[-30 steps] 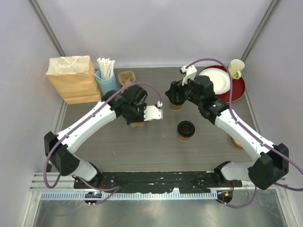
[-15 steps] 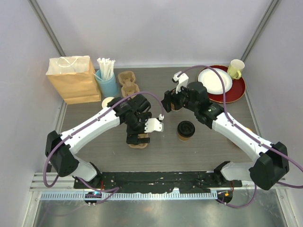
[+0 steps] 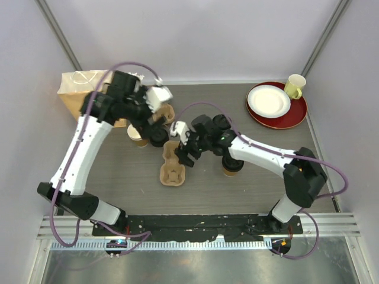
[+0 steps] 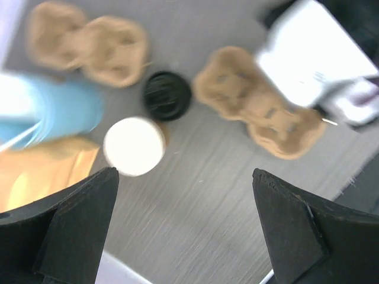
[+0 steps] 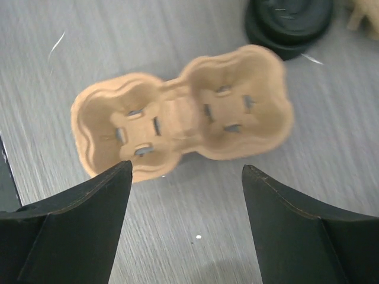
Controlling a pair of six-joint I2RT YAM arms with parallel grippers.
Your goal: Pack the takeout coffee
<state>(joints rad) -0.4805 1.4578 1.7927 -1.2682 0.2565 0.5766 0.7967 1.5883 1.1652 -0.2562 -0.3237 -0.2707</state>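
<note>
We see loose black lids lying on the tabletop left of centre in the top view, just above the pulp carrier (image 3: pixel 172 167). A black-lidded kraft cup sits right of centre, seemingly half hidden under the right arm. Left fingers (image 4: pixel 77 228) and right fingers (image 5: pixel 71 231) are spread wide, gripping nothing.

Takeout coffee cup (image 4: pixel 167 96): black lid. Carrier (image 5: pixel 183 127): tan pulp. Table (image 5: pixel 189 248): grey wood-grain. Plate (image 3: pixel 268 100): white. Tray (image 3: pixel 299 112): red.
</note>
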